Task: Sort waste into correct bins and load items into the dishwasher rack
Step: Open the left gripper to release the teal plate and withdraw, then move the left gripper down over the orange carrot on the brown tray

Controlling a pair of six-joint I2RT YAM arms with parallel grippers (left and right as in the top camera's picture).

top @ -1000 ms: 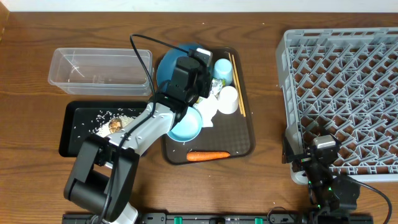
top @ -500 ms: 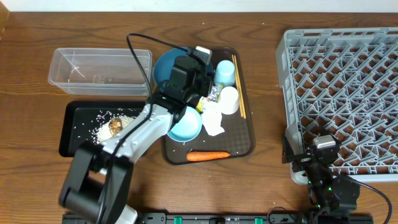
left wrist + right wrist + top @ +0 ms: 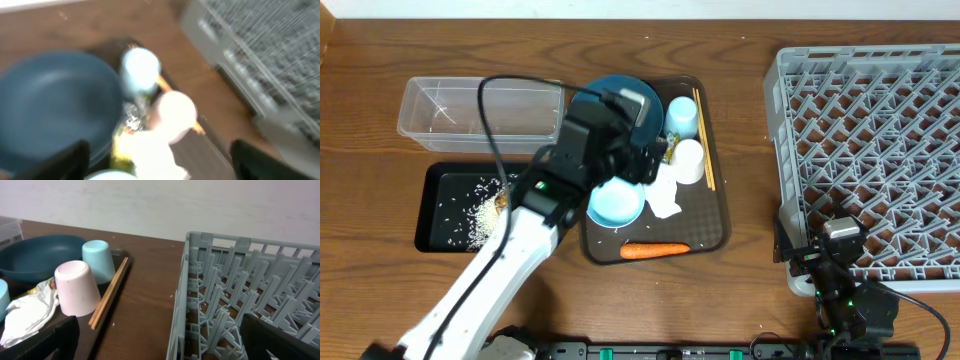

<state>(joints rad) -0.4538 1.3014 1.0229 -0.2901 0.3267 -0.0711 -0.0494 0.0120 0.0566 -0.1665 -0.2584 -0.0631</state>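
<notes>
My left gripper hangs open and empty over the brown tray, its blurred fingers apart above a crumpled white napkin and the silver and yellow-green wrapper. The large dark blue bowl, small pale blue bowl, light blue cup, white cup, chopsticks and carrot all rest on that tray. Rice lies in the black tray. The clear tub stands behind it. My right gripper is open by the rack's front-left corner.
The dark brown serving tray sits mid-table between the bins and the rack. My left arm crosses over the black tray's right end. Bare wood separates the brown tray from the rack.
My left gripper opened and set the large dark blue bowl down on the brown tray beside the pale blue bowl. The left arm then rose and drew back. The right arm stayed still.
</notes>
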